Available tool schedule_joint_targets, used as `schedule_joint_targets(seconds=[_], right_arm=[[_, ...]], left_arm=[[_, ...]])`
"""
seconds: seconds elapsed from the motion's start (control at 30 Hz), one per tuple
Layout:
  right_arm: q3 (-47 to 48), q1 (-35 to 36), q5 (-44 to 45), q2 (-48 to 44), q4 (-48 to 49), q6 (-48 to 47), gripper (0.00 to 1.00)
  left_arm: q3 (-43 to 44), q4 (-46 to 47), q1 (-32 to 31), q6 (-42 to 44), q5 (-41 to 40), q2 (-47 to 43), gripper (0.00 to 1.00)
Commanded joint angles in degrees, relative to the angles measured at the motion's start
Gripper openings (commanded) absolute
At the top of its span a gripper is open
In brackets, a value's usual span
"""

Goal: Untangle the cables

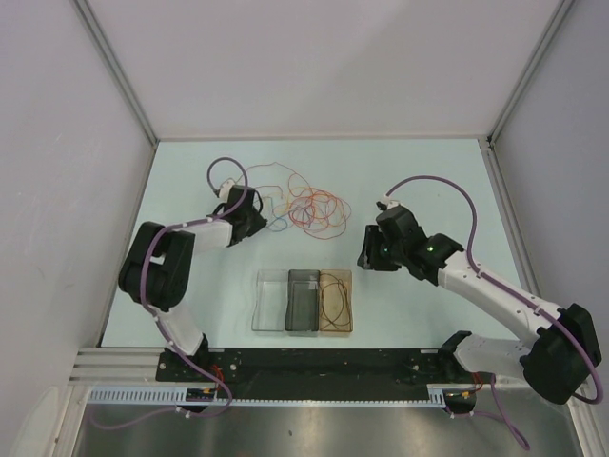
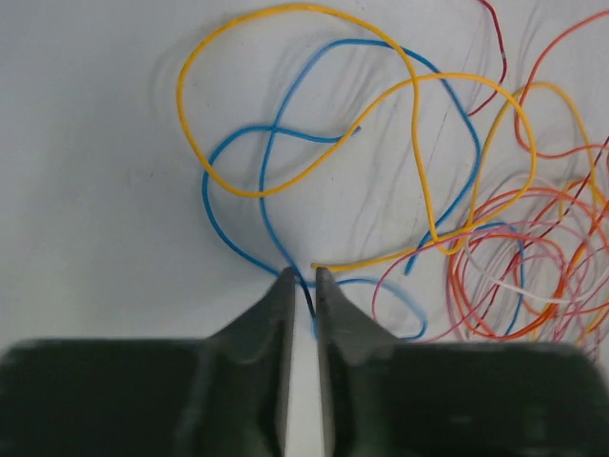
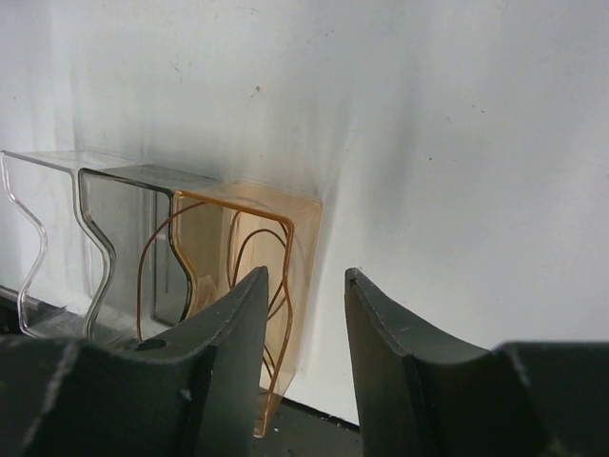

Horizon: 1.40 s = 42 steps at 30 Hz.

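Top external view first: the pale table (image 1: 428, 190) fills the floor of the booth, and the left arm (image 1: 166, 262) bends in from the left and stops a little left of centre, while the right arm (image 1: 495, 286) bends in from the right and stops just right of centre. Near the front edge sit three bins side by side, touching: a clear bin (image 1: 269, 303), a grey bin (image 1: 303, 303) and an amber bin (image 1: 347, 305), and the amber one holds a looped brown cable (image 1: 335, 303). Beyond them, well apart from the bins, the cables (image 1: 309, 205) lie in a loose red and orange tangle, with the left arm's tip at its left edge. From up here the colours blur and the fingers cannot be read. The left wrist view fills that in: the left gripper (image 2: 304, 276) is pinched down to a sliver, and a blue cable (image 2: 206, 186) runs right between its tips, gripped there. A yellow cable (image 2: 181, 90) loops over the blue one, and its loose end lies just beside the right fingertip. The right wrist view shows the right gripper (image 3: 304, 286) spread apart with nothing in it, hovering off the table and facing the bins.
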Motion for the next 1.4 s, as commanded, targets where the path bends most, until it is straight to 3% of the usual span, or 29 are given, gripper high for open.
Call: schedule_joint_targets(seconds=[0.0,0.03,0.2,0.47,0.67,0.8,1.13,1.37], right_arm=[[0.17,-0.44,-1.03,0.04,1.71,-1.07,0.42],[0.08,-0.44,-1.03,-0.22,1.54,-1.07,0.41],[0.08,-0.36,-1.47,-1.10,1.09,-0.71,0.39],[0.08,-0.71,-1.12,-4.44,1.27,-0.45,0.37],[0.43,-1.06,-2.95,-7.52,1.27,0.43,0.37],[0.78,-1.06,-3.76,-9.54,0.74,1.22,0.37],[1.22,-0.97,-3.14,-12.70,-2.07,1.40,0.36],[1.57,-1.06,-2.53,-13.59,-3.13,1.13,0.36]], left_arm=[[2.37,2.40,0.25,-0.79,-0.68,0.54,0.06],[3.94,0.57,0.16,-0.36,-0.86,0.11,0.00],[6.50,-7.25,-1.59,4.91,-4.81,-12.44,0.00],[23.53,-18.42,-9.15,20.29,-5.17,-35.12,0.00],[32.60,-16.07,-12.85,27.86,0.62,-41.46,0.00],[39.97,-19.74,-13.37,28.83,4.15,-40.77,0.00],[30.24,-27.21,-13.73,25.49,7.75,-50.95,0.00],[22.69,-41.89,-13.99,22.33,10.21,-57.20,0.00]])
